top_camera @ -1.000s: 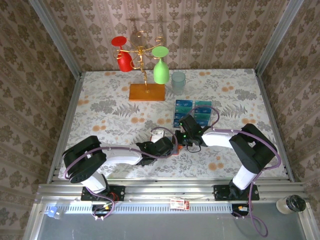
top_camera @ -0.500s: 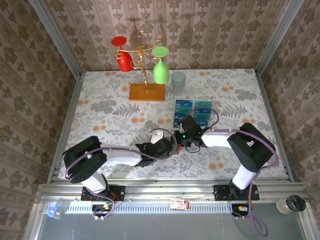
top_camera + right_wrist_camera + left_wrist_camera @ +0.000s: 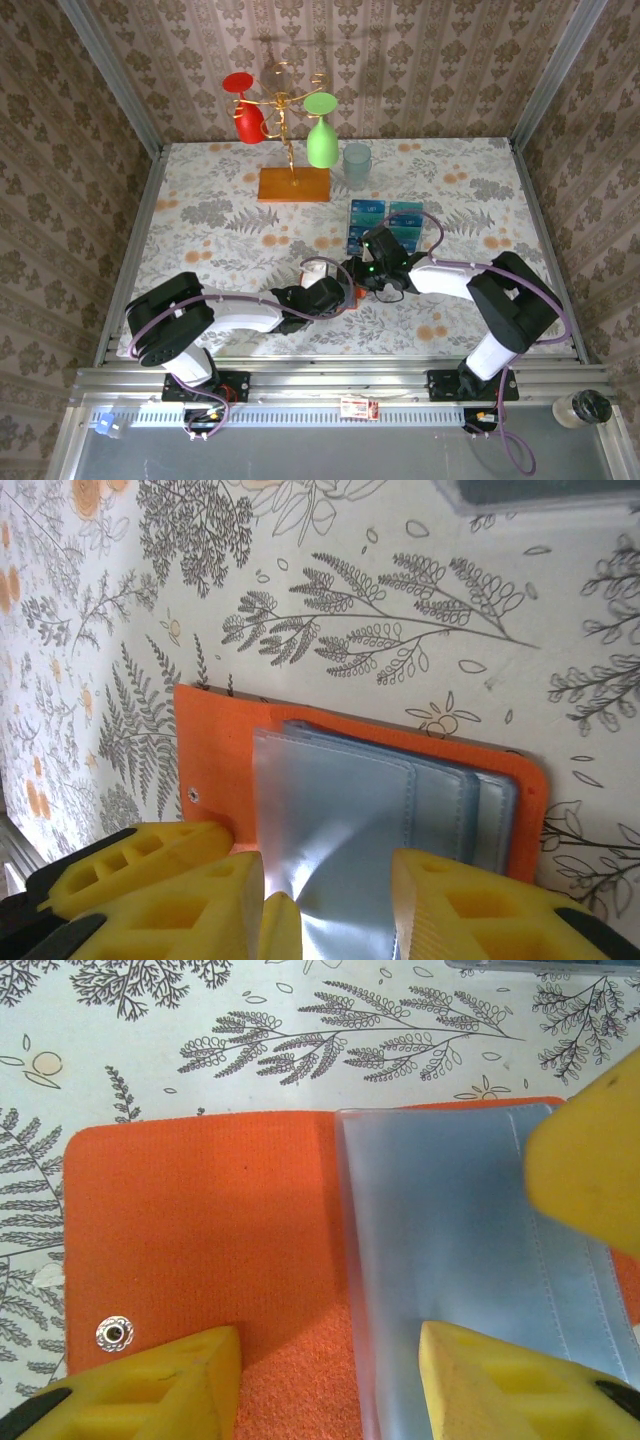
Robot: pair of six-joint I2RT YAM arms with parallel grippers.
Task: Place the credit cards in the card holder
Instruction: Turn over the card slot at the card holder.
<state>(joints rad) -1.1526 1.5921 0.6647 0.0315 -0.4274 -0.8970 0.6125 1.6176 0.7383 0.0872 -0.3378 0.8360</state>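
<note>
card holder (image 3: 200,1230) on table (image 3: 200,230), credit cards (image 3: 370,212) behind it, stand (image 3: 293,185) beyond

card holder (image 3: 200,1220) btm cropped, credit cards (image 3: 540,492) blurry

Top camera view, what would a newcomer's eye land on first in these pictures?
Probably the red glass and green glass hanging upside down on a gold stand at the back of the table. Next, the bright orange card holder lying open mid-table, with the left gripper and right gripper close over it, and the blue credit cards just behind.
</note>
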